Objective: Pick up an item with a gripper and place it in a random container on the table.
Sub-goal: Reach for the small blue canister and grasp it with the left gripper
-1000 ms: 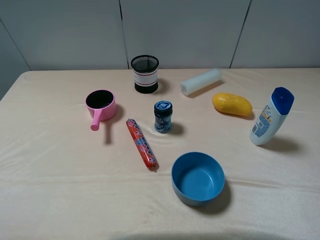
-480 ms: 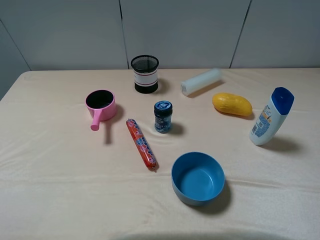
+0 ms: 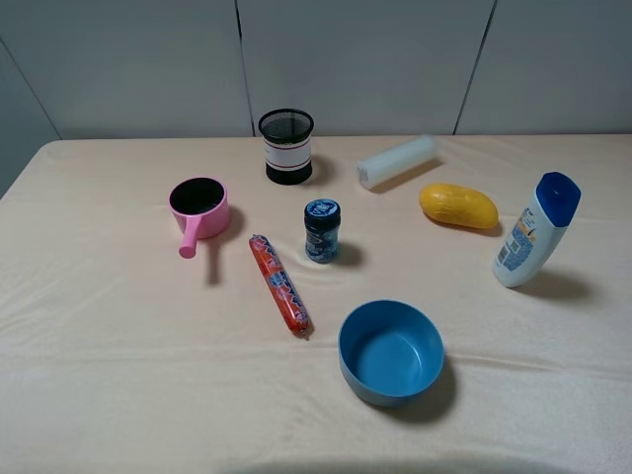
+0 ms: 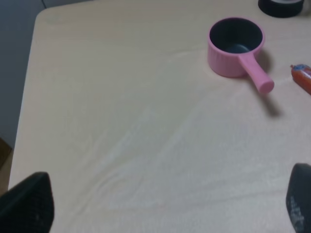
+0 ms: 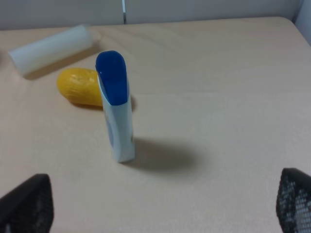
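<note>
The small dark blue jar (image 3: 322, 230) stands upright near the middle of the cream table (image 3: 109, 346). The pink saucepan-shaped cup (image 3: 200, 209) sits to its left, handle toward the front; it also shows in the left wrist view (image 4: 235, 46). No arm shows in the exterior view. My left gripper (image 4: 165, 208) is open and empty above bare cloth, well short of the pink cup. My right gripper (image 5: 160, 204) is open and empty, facing the white lotion bottle (image 5: 116, 107). The jar is out of both wrist views.
A black mesh cup (image 3: 286, 145), a white cylinder (image 3: 396, 161) and a yellow oval object (image 3: 458, 205) lie at the back. The lotion bottle (image 3: 534, 231) stands right. A red sausage pack (image 3: 279, 284) and a blue bowl (image 3: 391, 352) sit in front of the jar.
</note>
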Robot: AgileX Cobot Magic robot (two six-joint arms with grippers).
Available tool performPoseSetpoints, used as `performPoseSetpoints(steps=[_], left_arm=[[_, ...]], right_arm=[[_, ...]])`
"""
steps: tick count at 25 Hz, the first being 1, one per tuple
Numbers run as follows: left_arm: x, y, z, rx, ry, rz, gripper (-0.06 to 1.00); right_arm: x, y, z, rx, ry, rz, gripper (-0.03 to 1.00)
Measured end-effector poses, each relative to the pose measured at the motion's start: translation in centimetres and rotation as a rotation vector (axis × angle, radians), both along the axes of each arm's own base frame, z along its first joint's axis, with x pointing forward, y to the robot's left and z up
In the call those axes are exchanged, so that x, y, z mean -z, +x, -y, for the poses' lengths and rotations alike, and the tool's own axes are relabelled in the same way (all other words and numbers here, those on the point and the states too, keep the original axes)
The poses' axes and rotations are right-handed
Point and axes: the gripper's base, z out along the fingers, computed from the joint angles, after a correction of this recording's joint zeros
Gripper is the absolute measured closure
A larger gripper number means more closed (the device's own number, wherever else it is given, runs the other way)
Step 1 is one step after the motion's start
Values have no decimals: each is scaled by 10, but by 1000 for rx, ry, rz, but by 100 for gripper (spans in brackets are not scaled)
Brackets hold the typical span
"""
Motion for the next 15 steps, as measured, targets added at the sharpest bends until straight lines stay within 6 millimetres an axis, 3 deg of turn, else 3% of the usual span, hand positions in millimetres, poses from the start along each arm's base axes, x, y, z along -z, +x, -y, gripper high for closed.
performPoseSetpoints(steps=[8,9,15], left_arm=[[-21,30,0,0,-1,-71,-2],[-31,44,0,3,-5,-116,-2],[-48,73,2,15,-34,-194,-2]], right_arm=[[0,0,0,0,0,0,27],[0,0,0,0,0,0,27],[0,0,0,0,0,0,27]])
